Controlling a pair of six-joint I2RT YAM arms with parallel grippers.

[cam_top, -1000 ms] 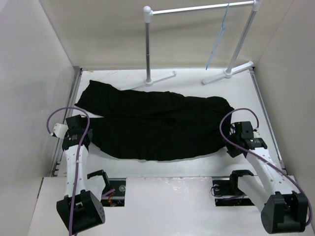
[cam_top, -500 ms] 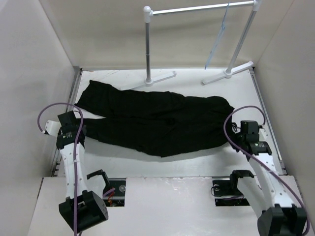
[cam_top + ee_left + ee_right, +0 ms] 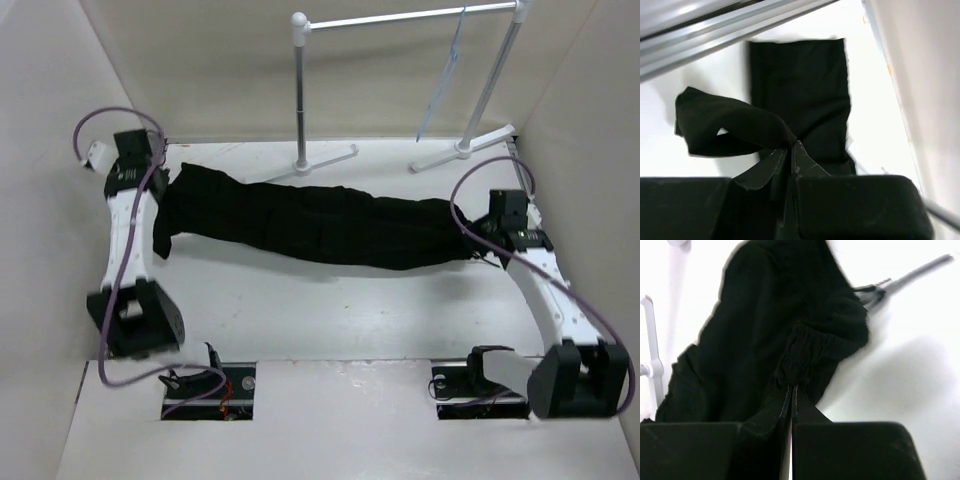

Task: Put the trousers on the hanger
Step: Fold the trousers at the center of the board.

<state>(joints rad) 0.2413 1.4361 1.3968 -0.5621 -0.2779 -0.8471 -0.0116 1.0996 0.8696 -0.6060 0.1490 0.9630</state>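
The black trousers [image 3: 310, 222] lie stretched across the table, folded lengthwise into a narrow band. My left gripper [image 3: 160, 190] is shut on a leg end at the far left; the left wrist view shows the cloth [image 3: 740, 125] pinched at my left gripper [image 3: 791, 146]. My right gripper [image 3: 478, 245] is shut on the gathered waistband at the right end, and in the right wrist view the puckered waist [image 3: 805, 352] sits at my right gripper [image 3: 791, 386]. The pale-blue hanger [image 3: 443, 75] hangs from the white rack's bar at the back right.
The white garment rack [image 3: 300, 90] stands at the back, its two feet [image 3: 330, 158] on the table just behind the trousers. Walls close in the left, right and back sides. Two cable openings [image 3: 210, 385] sit in the near shelf.
Both arms swung toward the back, dragging the near edge of the trousers over onto the far part. The right gripper went from partly open to shut on the waist.
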